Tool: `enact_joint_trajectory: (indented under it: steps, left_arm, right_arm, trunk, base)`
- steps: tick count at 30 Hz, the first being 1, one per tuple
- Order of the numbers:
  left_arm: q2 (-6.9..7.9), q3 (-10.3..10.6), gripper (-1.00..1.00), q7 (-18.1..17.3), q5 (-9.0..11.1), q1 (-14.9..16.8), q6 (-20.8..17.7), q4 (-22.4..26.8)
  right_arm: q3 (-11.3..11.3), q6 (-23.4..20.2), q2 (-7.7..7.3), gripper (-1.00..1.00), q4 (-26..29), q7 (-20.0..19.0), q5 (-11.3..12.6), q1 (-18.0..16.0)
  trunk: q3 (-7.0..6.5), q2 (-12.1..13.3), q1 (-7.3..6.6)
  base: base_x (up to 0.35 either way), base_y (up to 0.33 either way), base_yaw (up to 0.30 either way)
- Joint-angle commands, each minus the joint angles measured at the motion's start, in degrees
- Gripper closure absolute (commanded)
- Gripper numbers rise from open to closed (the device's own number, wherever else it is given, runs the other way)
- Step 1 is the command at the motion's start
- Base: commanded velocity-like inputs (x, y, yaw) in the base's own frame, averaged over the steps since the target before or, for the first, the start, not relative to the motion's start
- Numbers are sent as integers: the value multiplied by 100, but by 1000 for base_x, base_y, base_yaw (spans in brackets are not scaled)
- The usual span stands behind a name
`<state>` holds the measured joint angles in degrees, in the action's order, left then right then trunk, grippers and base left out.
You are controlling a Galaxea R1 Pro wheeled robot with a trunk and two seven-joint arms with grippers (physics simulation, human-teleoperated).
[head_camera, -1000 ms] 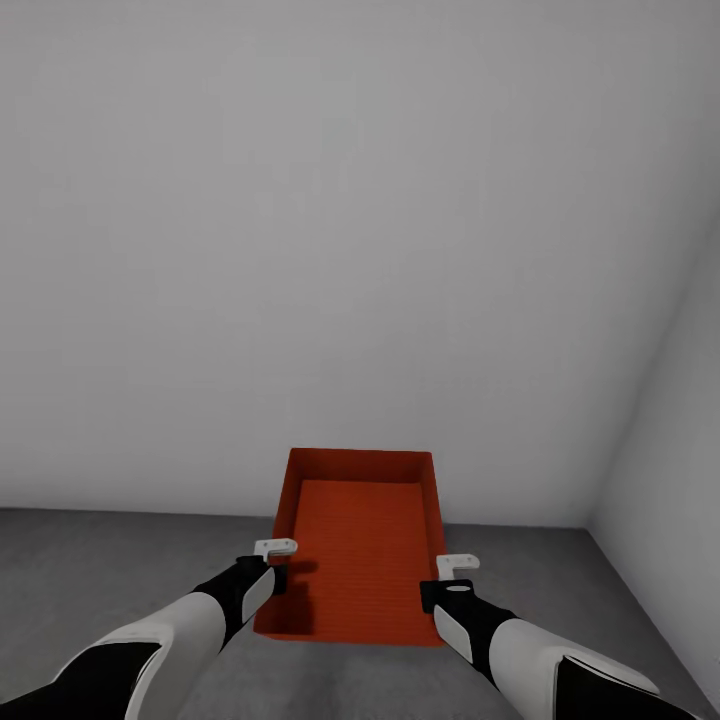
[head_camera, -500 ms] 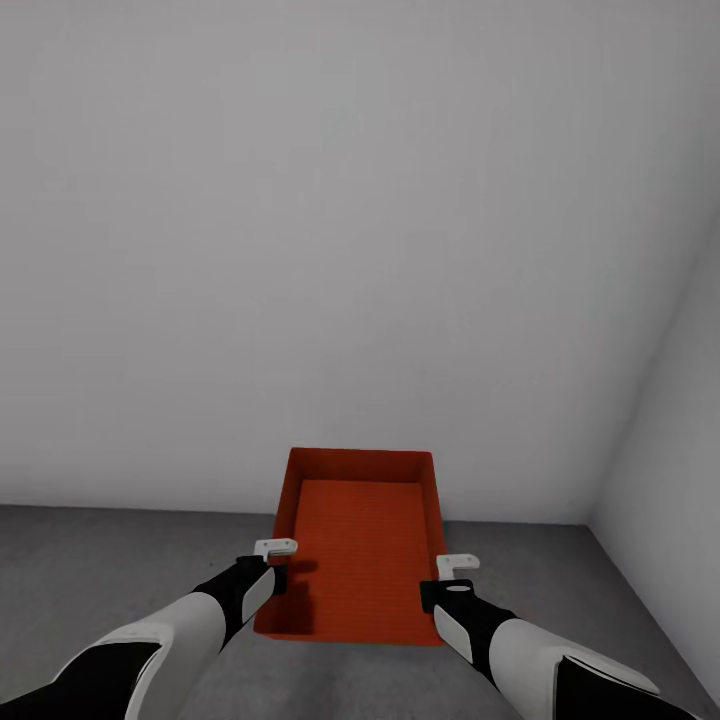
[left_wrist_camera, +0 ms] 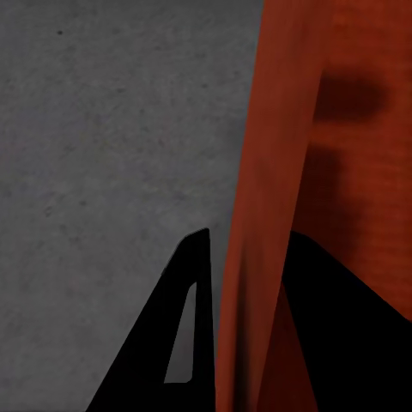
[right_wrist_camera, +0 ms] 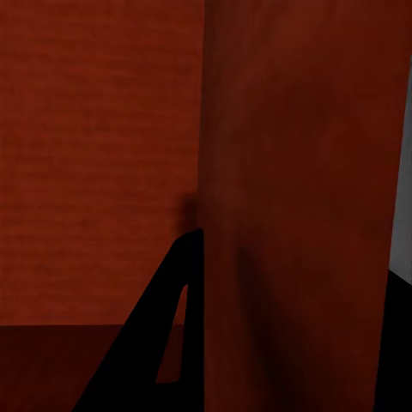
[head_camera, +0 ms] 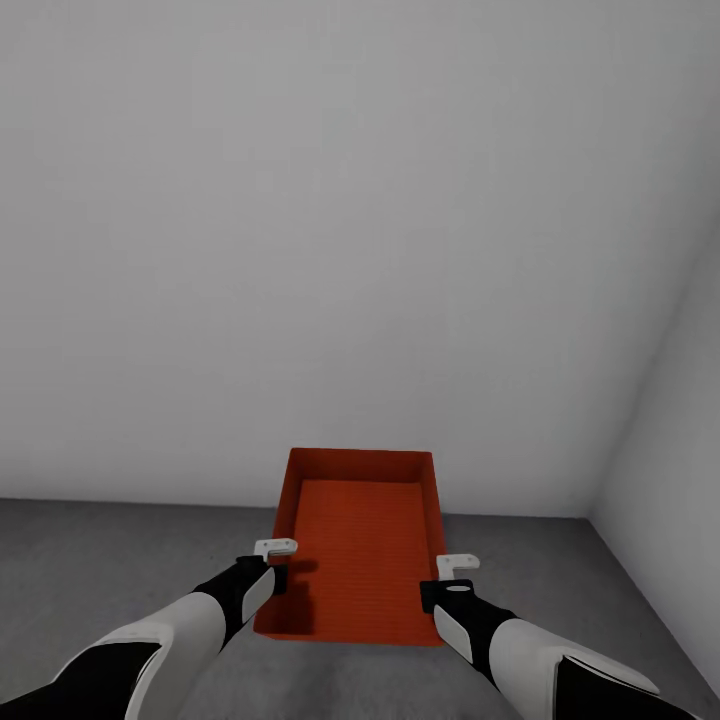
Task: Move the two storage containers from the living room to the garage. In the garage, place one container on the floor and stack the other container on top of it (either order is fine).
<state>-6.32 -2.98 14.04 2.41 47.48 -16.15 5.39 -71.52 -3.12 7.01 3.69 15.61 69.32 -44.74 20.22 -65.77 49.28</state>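
Note:
One orange-red storage container (head_camera: 362,540), open-topped and ribbed inside, sits low over the dark grey concrete floor (head_camera: 100,560) of the garage, close to the wall. My left gripper (head_camera: 277,570) is shut on its left side wall (left_wrist_camera: 275,172), one black finger on each face. On the opposite side wall (right_wrist_camera: 292,172), my right gripper (head_camera: 440,585) is clamped the same way. The container is level. I cannot tell whether its base touches the floor.
A plain grey-white wall (head_camera: 350,250) rises just behind the container. A second wall (head_camera: 680,450) meets it at a corner on the right. Bare concrete (left_wrist_camera: 103,154) stretches to the left of the container.

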Motion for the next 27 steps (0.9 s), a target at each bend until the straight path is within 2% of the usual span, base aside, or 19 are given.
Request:
enact_joint_trajectory:
  steps: [1, 27]
  left_arm:
    - [-1, 8, 100, 37, 93, -2, -41, -12]
    - [-10, 8, 100, 37, 101, -2, -46, -12]
  right_arm:
    - [51, 31, -6, 100, -141, 91, -130, -9]
    - [51, 31, -6, 100, -141, 91, -137, -9]
  trunk:
    - [34, -47, 23]
    - [738, -1089, 594]
  base:
    - [0, 0, 0]
    - [0, 0, 0]
